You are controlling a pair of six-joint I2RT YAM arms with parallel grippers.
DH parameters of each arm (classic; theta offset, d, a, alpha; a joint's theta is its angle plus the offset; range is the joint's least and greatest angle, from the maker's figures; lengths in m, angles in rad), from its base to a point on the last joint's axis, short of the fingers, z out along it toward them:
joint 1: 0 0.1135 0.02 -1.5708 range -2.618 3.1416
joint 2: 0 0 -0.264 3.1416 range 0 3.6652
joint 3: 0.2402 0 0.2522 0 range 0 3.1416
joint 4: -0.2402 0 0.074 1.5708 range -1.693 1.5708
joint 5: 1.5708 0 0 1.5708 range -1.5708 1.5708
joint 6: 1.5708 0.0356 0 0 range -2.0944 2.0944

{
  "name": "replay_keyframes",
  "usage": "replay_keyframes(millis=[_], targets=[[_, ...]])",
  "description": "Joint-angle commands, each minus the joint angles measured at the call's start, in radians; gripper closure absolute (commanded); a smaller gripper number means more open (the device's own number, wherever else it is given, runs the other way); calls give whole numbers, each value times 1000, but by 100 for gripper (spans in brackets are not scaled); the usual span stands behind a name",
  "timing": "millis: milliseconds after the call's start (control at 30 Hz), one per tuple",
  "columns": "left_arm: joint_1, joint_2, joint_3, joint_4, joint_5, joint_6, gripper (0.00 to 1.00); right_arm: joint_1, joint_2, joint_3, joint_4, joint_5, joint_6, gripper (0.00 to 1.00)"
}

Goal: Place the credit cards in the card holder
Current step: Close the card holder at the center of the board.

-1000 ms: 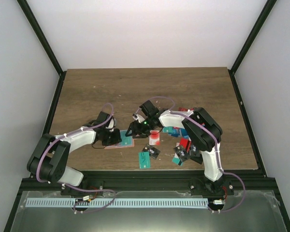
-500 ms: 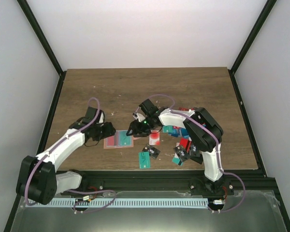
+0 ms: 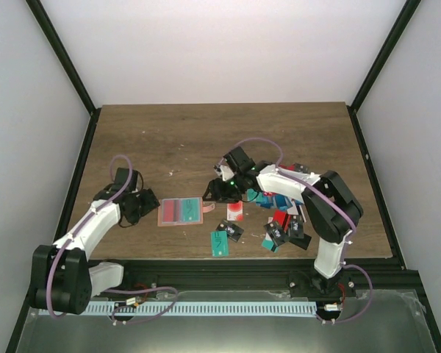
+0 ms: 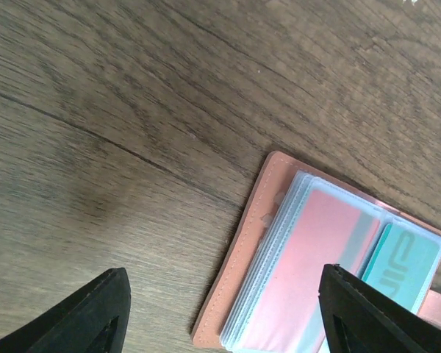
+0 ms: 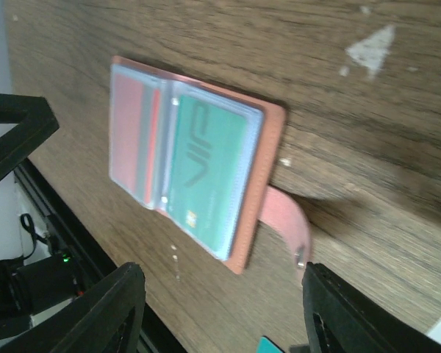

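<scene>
The card holder (image 3: pixel 180 212) lies open and flat on the table, salmon-brown with clear pockets. One pocket holds a red card (image 5: pixel 128 132), the other a teal card (image 5: pixel 209 173). Its strap (image 5: pixel 287 220) with a snap sticks out toward the right arm. My left gripper (image 3: pixel 145 202) stands open just left of the holder's edge (image 4: pixel 239 257), touching nothing. Just right of the holder, my right gripper (image 3: pixel 216 193) hovers open over the strap with nothing between its fingers. Several loose credit cards (image 3: pixel 281 219) in red, teal, blue and black lie to the right.
A teal card (image 3: pixel 220 243) and a black card (image 3: pixel 231 231) lie near the front edge, below the holder. A red card (image 3: pixel 235 211) lies by the right gripper. Black rails frame the table (image 3: pixel 206 132).
My left gripper has opened and drawn back to the left, off the card holder. The holder now lies uncovered and open. The right gripper shifted slightly to the right.
</scene>
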Motion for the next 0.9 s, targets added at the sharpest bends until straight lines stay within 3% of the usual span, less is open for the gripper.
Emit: replay_keyframes(millis=[0, 367, 633, 867], targets=[[5, 18, -57, 78, 77, -18, 29, -10, 4, -18, -12, 18, -4, 39], [2, 70, -149, 237, 234, 28, 36, -10, 57, -16, -21, -8, -16, 43], [-7, 105, -166, 311, 313, 45, 41, -2, 90, -23, 1, -33, -9, 64], [-9, 22, -159, 351, 375, 27, 44, -1, 119, -14, 0, -26, -13, 86]])
